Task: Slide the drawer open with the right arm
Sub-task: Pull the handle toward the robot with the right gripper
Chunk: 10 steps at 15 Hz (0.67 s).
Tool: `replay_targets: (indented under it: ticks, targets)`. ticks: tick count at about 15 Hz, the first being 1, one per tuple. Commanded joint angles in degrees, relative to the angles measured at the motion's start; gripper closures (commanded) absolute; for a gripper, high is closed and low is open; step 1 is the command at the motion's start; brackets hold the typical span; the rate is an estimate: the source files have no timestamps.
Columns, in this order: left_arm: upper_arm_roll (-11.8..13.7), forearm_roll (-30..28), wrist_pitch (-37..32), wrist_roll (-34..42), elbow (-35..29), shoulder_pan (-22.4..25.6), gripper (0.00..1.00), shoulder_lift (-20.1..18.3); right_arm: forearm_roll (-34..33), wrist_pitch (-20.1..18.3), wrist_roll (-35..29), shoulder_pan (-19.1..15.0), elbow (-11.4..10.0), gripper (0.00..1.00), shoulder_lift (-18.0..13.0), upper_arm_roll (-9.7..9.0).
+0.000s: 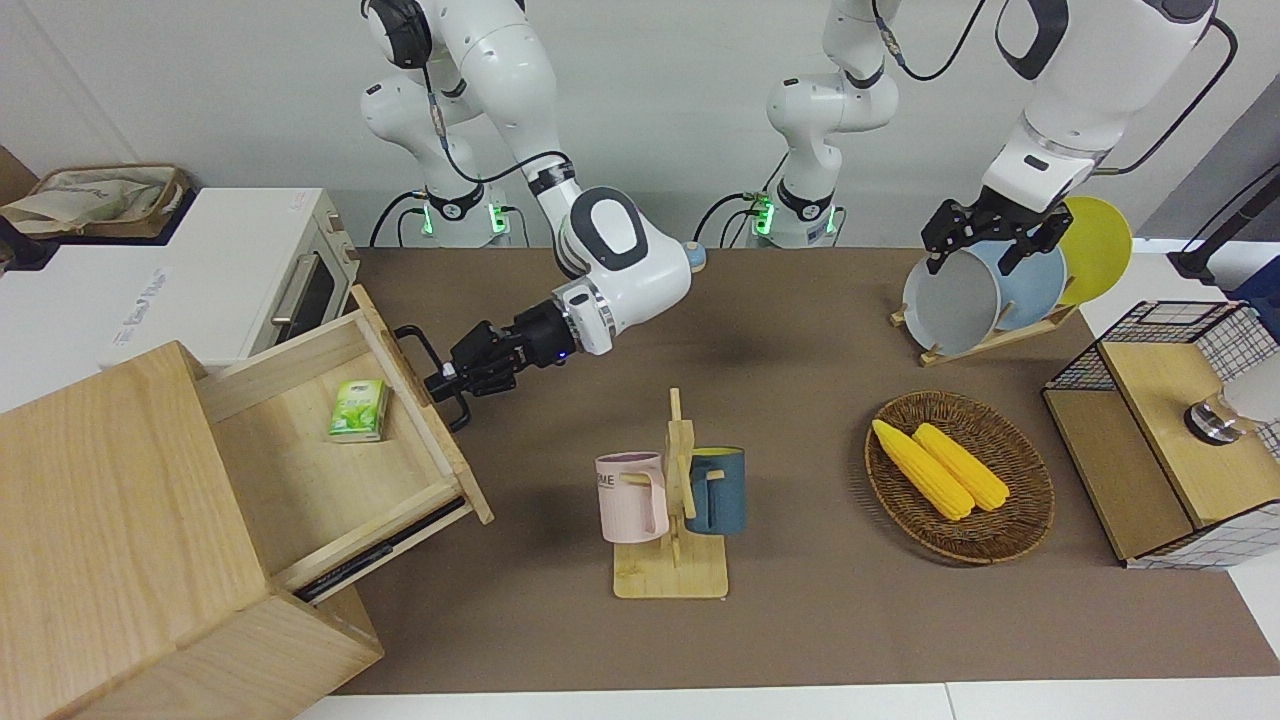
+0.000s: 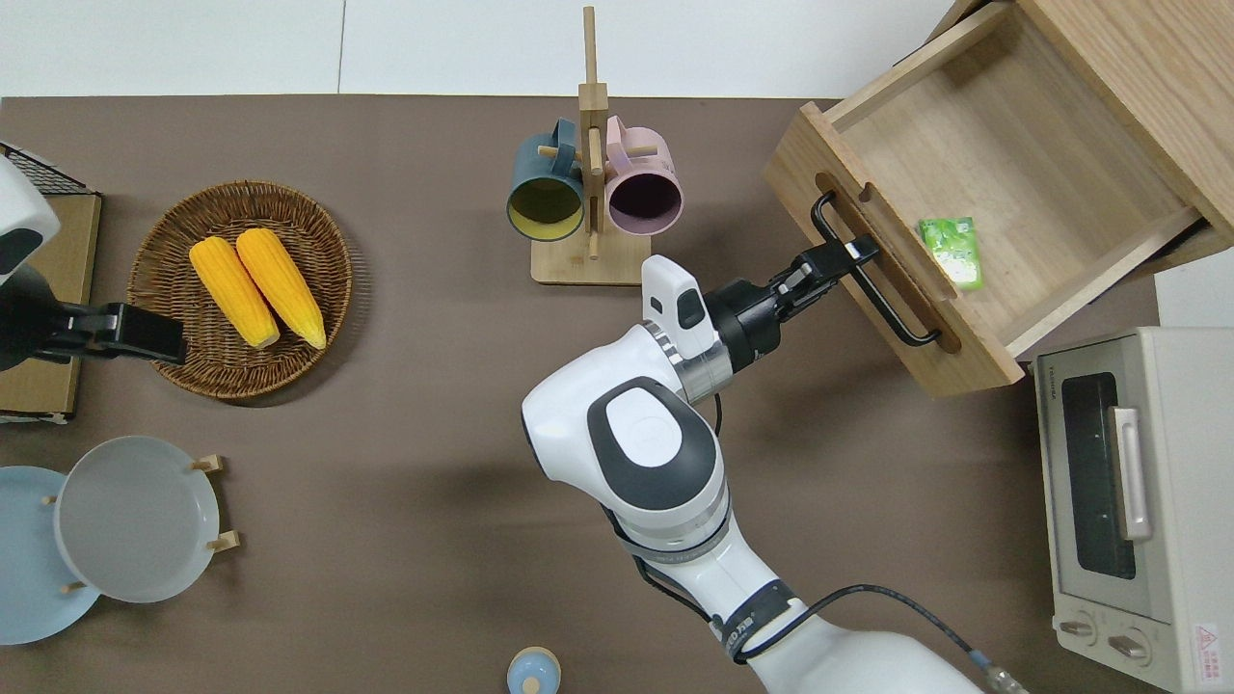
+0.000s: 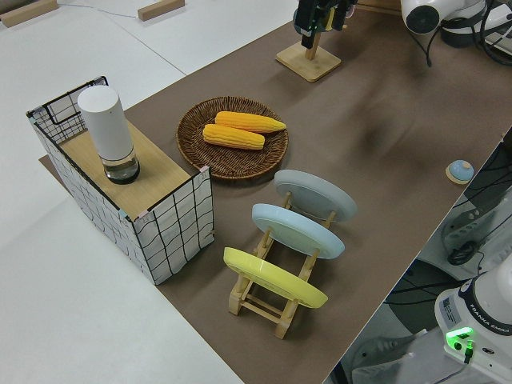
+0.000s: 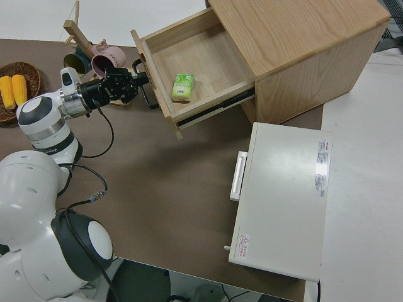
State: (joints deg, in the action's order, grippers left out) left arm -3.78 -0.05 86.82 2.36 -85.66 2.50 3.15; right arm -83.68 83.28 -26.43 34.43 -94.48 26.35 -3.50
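The light-wood drawer (image 1: 300,470) (image 2: 1022,154) (image 4: 201,63) stands pulled well out of the pale wooden cabinet (image 1: 120,520) (image 4: 296,44) at the right arm's end of the table. A small green packet (image 1: 358,410) (image 2: 952,252) (image 4: 182,87) lies inside it. My right gripper (image 1: 447,380) (image 2: 858,253) (image 4: 135,78) is shut on the drawer's black bar handle (image 1: 412,345) (image 2: 897,313) (image 4: 147,97), near the middle of the bar, with the white arm stretched low over the table. The left arm is parked, its gripper (image 1: 985,240) open.
A white toaster oven (image 1: 230,270) (image 2: 1128,482) sits beside the cabinet, nearer to the robots. A wooden mug rack (image 1: 672,575) (image 2: 590,106) with a pink and a blue mug stands mid-table. A wicker basket (image 1: 1030,470) of corn, a plate rack (image 3: 264,296) and a wire-mesh shelf (image 1: 1160,450) fill the left arm's end.
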Motion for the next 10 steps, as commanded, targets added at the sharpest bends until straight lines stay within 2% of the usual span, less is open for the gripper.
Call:
replay_targets:
  ticks: [1,4,9,10]
  targets:
    - [0.0,1.02,-1.04,-0.6,0.49,-0.39,0.01,-0.25,-0.61,-4.61,4.37,3.27,3.25,1.0,0.45,0.24]
    - [0.0,1.02,-1.04,-0.6,0.58,-0.39,0.01,-0.25,0.53,-5.41,4.19,5.11,3.25,1.0,0.54,0.24]
    - [0.0,1.02,-1.04,-0.6,0.58,-0.3,0.01,-0.16,0.8,-5.76,3.84,5.56,3.25,1.0,0.89,0.24]
    - [0.0,1.02,-1.04,-0.6,0.58,-0.39,0.01,-0.16,0.71,-5.76,3.75,5.56,3.25,0.866,0.89,0.24]
